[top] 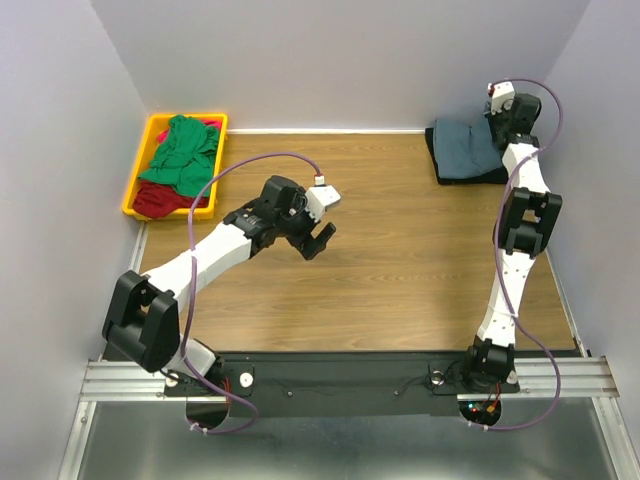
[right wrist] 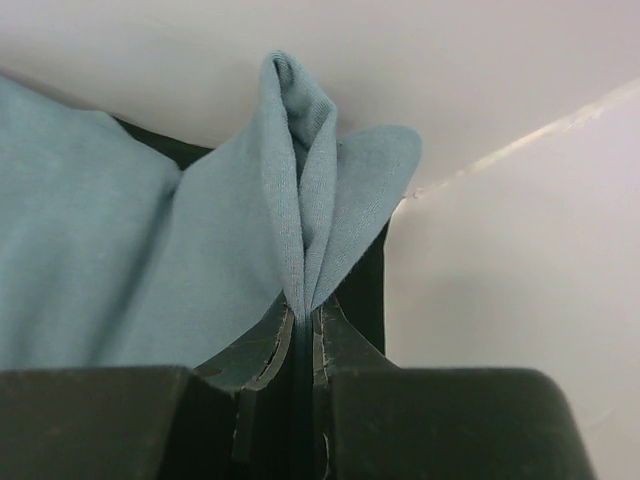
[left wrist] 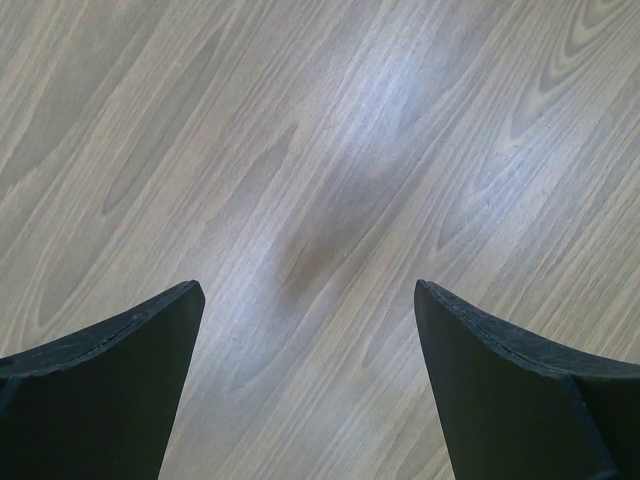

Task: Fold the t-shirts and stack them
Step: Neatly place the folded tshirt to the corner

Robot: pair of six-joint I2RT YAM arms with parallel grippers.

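Pinching a raised ridge of the slate blue-grey t-shirt [right wrist: 120, 250], the right gripper [right wrist: 303, 315] has its jaws pressed together on the cloth. The fabric stands up in a doubled fold straight above the fingertips in the centre of the wrist view. Judgement: a grip on the doubled edge rather than on a single layer lets the folded shirt be shifted or squared up without opening the fold.

A strip of the black t-shirt [right wrist: 372, 290] shows just right of the fingers, under the blue-grey one. The two lie as a pile in the upper right corner of the overhead view, close against the wall [right wrist: 450, 80]. This reads as the stack site, kept clear of the folding area.

Left gripper [left wrist: 305, 295]: jaws wide apart, nothing between them, only bare wood table [left wrist: 320, 120] below. It hangs centre-left in the overhead view. Judgement: waiting, open and ready for the next garment.

The yellow tray [top: 135, 195] in the upper left holds the green t-shirt [top: 182, 150], crumpled on top of the red t-shirt [top: 152, 200]. Both are unfolded.

Progress estimate: roughly half done, two stacked and two to go.
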